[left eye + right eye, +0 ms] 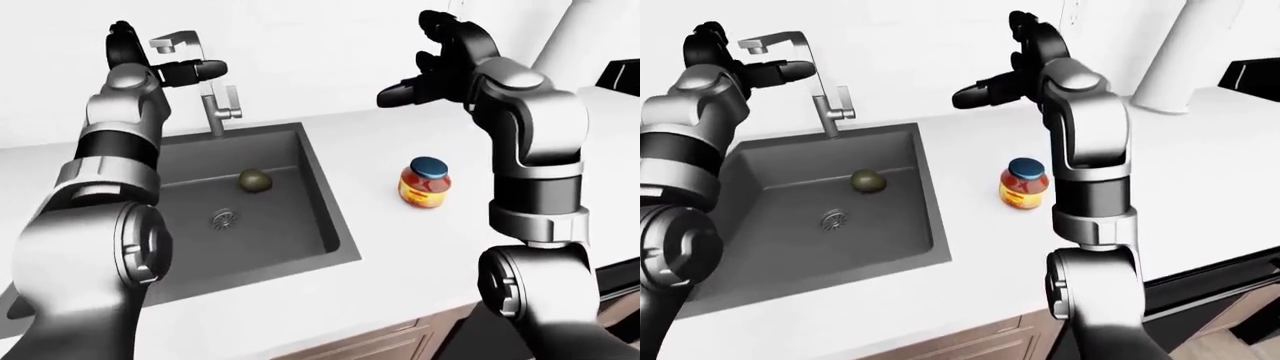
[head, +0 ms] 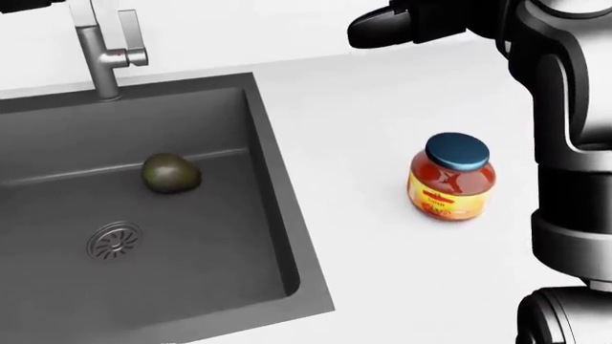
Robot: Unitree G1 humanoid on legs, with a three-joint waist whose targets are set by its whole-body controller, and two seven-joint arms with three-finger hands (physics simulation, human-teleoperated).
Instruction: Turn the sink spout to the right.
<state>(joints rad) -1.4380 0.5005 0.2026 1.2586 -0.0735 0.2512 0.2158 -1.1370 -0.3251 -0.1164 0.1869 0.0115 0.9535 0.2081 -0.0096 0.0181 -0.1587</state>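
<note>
Spanning the room, white counter [image 1: 400, 240] holds dark sink [image 1: 300, 217].

Pretty clearly a home kitchen, rendered in a simulator. There's a dark grey rectangular undermount sink [image 1: 325, 217] set into a smooth white countertop [image 1: 400, 240], with a brushed-metal gooseneck faucet [image 1: 820, 90] standing at its top edge against a plain white wall [image 1: 300, 60]. 1 glass jar of orange-red sauce with a blue lid [image 2: 450, 176] sits on the counter, and a dull green round fruit [image 2: 170, 173] (avocado maybe) lies in the basin near a round metal drain [image 2: 113, 241]. Brown wooden cabinet fronts [image 1: 370, 345] show below the counter edge.
</note>
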